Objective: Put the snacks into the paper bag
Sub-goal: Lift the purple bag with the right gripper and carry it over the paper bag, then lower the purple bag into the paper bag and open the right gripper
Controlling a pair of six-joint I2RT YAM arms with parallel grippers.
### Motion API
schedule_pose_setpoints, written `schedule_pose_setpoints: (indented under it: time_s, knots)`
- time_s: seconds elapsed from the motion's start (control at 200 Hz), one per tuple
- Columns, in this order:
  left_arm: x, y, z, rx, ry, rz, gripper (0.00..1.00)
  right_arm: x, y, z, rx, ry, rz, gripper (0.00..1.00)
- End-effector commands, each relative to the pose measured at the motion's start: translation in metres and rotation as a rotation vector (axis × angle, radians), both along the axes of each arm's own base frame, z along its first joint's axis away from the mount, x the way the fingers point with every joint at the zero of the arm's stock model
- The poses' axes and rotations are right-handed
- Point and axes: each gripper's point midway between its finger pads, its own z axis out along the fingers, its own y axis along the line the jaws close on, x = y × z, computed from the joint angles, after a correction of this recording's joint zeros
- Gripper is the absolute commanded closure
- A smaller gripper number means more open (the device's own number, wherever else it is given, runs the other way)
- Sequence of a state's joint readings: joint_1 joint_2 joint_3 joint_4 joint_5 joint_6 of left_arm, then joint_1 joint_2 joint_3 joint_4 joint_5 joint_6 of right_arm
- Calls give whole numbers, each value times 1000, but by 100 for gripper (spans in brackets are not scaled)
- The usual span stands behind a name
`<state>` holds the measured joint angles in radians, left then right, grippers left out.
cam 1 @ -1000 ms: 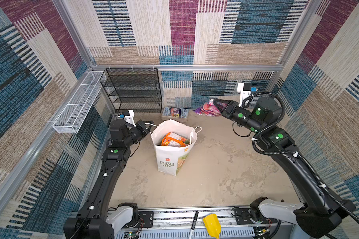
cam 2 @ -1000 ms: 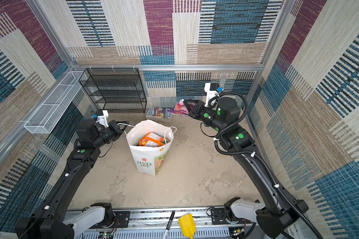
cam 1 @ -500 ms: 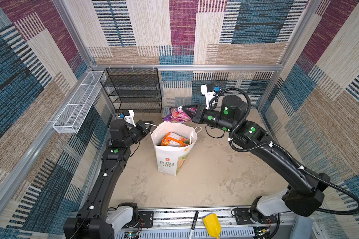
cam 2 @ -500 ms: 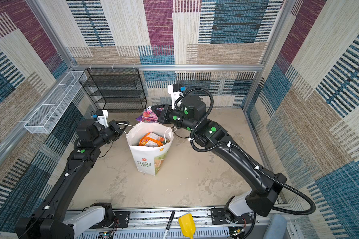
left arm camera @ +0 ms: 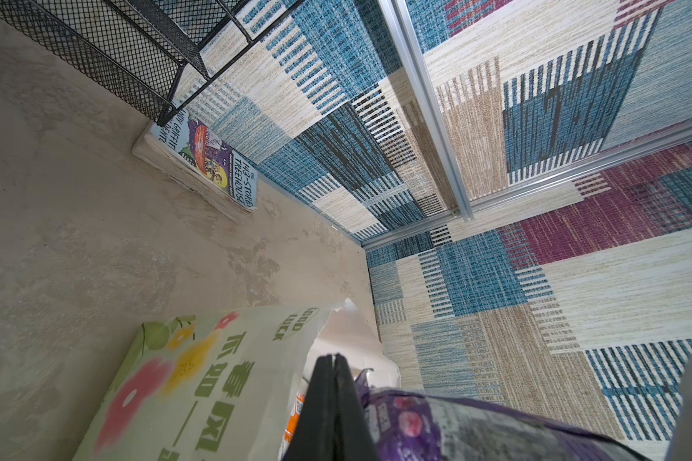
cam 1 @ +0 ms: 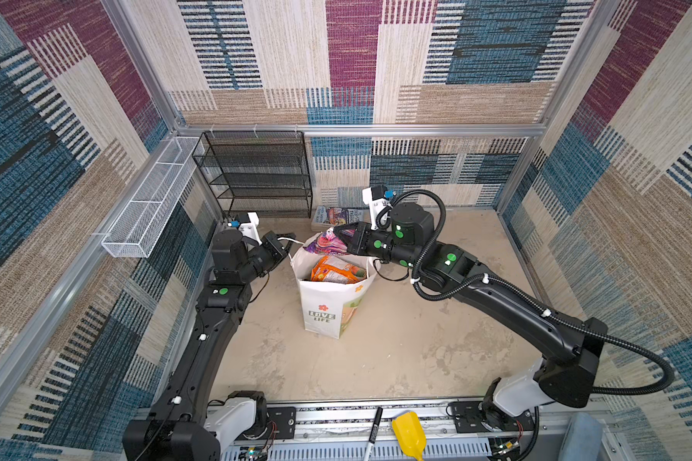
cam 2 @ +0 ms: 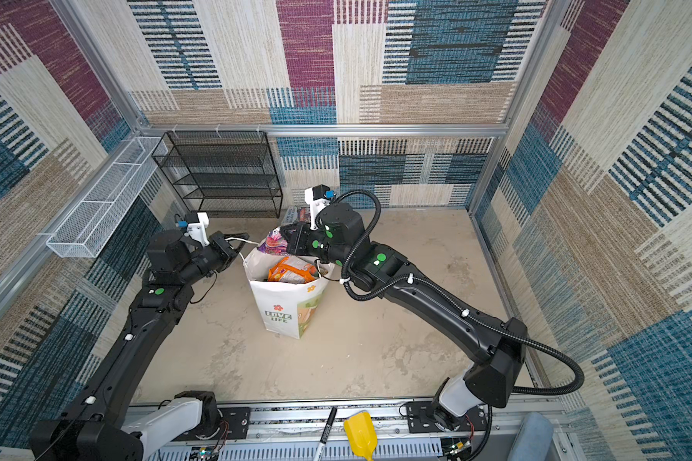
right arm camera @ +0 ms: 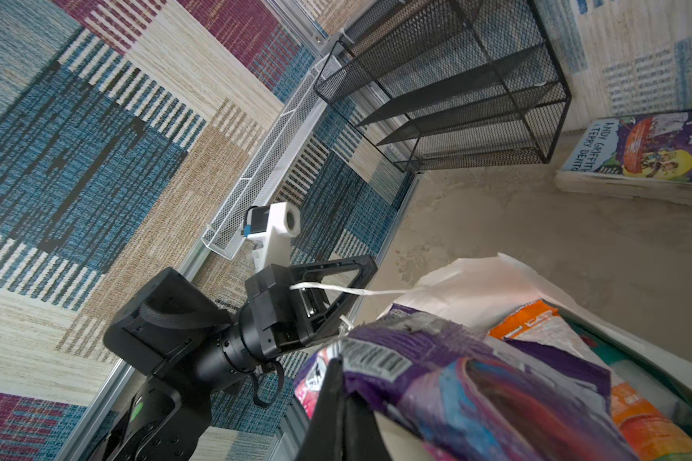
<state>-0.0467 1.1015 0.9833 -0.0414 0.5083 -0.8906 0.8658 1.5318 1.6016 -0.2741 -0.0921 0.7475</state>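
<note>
The white paper bag (cam 1: 328,307) (cam 2: 284,307) stands upright mid-floor, mouth open, with an orange snack packet (cam 1: 336,271) (cam 2: 292,271) on top inside. My left gripper (cam 1: 289,238) (cam 2: 241,238) is shut on the bag's white cord handle (right arm camera: 336,288), holding it out to the left. My right gripper (cam 1: 342,236) (cam 2: 287,238) is shut on a purple multicolour snack packet (cam 1: 326,244) (right arm camera: 476,383), which hangs over the bag's far rim. In the left wrist view the jaws (left arm camera: 333,358) are pressed together beside the bag's wall (left arm camera: 200,379).
A black mesh rack (cam 1: 256,175) stands at the back wall, with a book (cam 1: 336,215) (left arm camera: 208,159) flat on the floor beside it. A white wire basket (cam 1: 148,199) hangs on the left wall. A marker (cam 1: 374,431) and a yellow scoop (cam 1: 408,435) lie on the front rail.
My right arm has swung left and forward from the back, right of the book, carrying the purple packet to just over the bag's mouth. The left arm has held still on the handle.
</note>
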Motion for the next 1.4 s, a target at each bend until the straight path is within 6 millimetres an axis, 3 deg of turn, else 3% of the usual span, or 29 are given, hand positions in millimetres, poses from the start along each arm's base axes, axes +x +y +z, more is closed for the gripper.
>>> schedule_pose_setpoints:
  time_s: [0.0,0.07,0.3,0.526,0.861,1.077,1.227,1.302,1.392]
  knots:
    - [1,-2,19,-16,-73,-13,100,12,-2,20,79,-41,-71,100]
    - [1,-2,19,-15,-75,-13,100,18,-3,5,59,-16,-97,100]
    - [1,-1,19,-16,-74,-10,100,34,-7,-18,15,27,-189,100]
    - [1,-1,19,-15,-74,-11,100,46,-12,-29,-22,26,-261,100]
    - [2,0,18,-15,-71,-7,100,47,-6,-57,-61,78,-249,98]
    - [2,0,18,-15,-71,-8,100,35,7,-90,-61,166,-192,90]
    - [1,0,18,-16,-72,-8,100,11,36,-108,-97,199,-98,81]
    - [1,0,18,-15,-72,-8,100,-3,46,-102,-93,194,-52,69]
    - [1,-1,19,-16,-74,-9,100,-18,49,-81,-59,161,-5,59]
